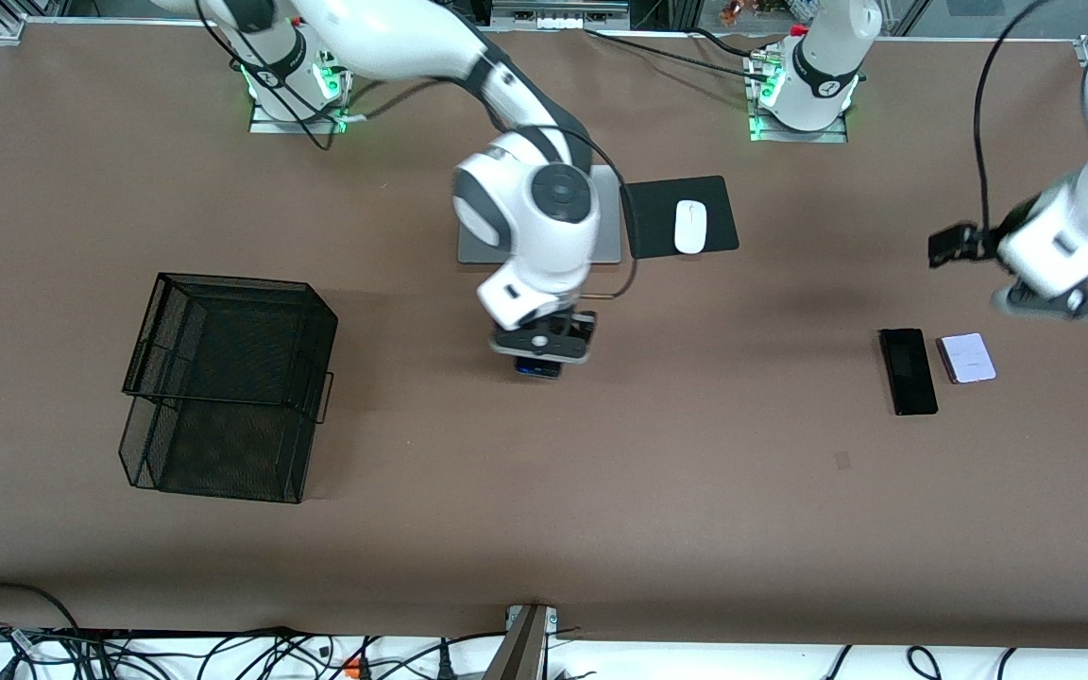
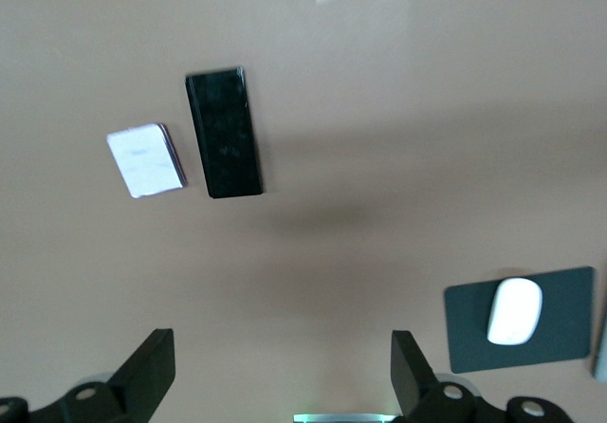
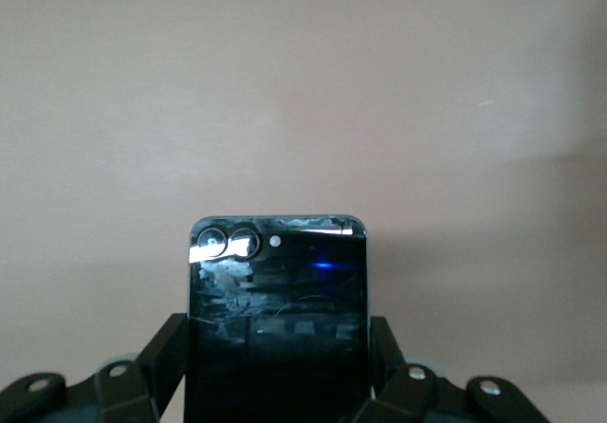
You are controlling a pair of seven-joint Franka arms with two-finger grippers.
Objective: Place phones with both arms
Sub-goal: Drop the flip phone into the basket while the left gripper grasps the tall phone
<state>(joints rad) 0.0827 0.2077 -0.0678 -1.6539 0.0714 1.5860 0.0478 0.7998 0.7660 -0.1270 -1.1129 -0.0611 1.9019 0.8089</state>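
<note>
My right gripper (image 1: 544,353) is raised over the middle of the table, shut on the small squarish black phone (image 1: 538,368). In the right wrist view that phone (image 3: 277,271) sits between the two fingers (image 3: 169,352), its camera lenses facing the wrist camera. The long black phone (image 1: 909,370) (image 2: 224,134) lies flat toward the left arm's end of the table. Beside it lies the small lavender-white phone (image 1: 966,358) (image 2: 145,159). My left gripper (image 1: 1071,302) (image 2: 282,347) hangs open over the table close to those two phones, with nothing between its fingers.
A black wire basket (image 1: 223,378) stands toward the right arm's end. A grey laptop (image 1: 608,203) lies under the right arm's wrist. Beside it, a white mouse (image 1: 690,227) (image 2: 514,311) rests on a black pad (image 1: 648,217).
</note>
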